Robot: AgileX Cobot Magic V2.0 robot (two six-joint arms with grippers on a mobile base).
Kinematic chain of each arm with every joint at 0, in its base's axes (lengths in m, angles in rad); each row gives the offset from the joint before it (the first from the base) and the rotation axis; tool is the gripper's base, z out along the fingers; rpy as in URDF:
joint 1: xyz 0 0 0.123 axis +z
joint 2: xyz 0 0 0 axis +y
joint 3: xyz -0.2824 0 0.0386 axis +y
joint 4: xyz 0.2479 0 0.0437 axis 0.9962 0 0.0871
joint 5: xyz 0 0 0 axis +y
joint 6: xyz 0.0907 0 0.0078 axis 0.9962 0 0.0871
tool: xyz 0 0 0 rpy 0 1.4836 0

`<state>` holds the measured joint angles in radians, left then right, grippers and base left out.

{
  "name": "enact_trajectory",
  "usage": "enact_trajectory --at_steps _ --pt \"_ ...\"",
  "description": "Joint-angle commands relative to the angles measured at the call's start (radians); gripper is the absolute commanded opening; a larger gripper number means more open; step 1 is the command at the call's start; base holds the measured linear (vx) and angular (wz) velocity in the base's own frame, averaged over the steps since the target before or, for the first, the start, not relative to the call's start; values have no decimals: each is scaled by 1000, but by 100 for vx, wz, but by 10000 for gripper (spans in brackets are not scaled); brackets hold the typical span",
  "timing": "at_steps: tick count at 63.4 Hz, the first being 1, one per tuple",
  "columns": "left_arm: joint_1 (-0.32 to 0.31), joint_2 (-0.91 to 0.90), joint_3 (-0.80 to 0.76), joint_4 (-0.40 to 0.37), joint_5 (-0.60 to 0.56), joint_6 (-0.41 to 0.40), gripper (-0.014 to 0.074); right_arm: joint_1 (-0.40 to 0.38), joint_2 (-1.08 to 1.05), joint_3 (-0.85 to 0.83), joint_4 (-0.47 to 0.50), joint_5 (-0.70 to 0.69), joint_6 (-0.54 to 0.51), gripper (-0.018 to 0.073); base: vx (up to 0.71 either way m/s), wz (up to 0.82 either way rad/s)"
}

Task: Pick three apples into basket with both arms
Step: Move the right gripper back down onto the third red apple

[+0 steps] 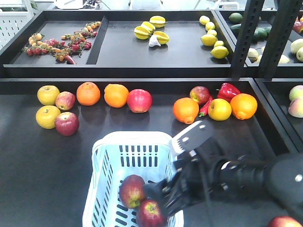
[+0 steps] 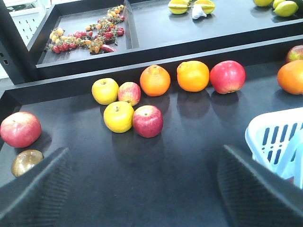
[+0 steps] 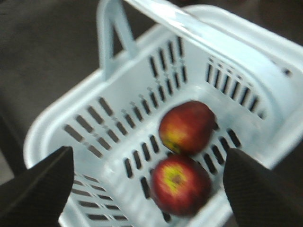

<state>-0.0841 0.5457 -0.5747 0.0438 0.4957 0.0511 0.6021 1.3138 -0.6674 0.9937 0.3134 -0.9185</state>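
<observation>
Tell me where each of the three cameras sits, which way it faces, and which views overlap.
Exterior front-facing: high, looking down across the table to the back shelves; right arm reaches over the basket with two apples.
Left wrist-mounted: low over the table, facing the fruit row; both open fingers frame the bottom, basket corner at right.
Right wrist-mounted: over the basket's right side, looking slantwise down into it; open fingertips at the lower corners.
Shared: the basket shows in all three; its two apples in the front and right wrist views.

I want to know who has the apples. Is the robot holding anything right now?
No, nothing is held. Both the left gripper and right gripper are open and empty; two apples lie loose in the basket.
</observation>
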Motion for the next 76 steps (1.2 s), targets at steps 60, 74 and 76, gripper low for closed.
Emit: enact_trajectory --at_steps 60,74,76 --pt "3 5 -24 -1 -66 -4 593 -614 -28 -19 -1201 491 960 595 0 0" --pt "3 5 -24 -1 -66 -4 593 -614 16 38 -1197 435 935 595 0 0" --pt "3 5 -24 -1 -66 -4 593 -614 31 39 -1192 435 935 595 0 0"
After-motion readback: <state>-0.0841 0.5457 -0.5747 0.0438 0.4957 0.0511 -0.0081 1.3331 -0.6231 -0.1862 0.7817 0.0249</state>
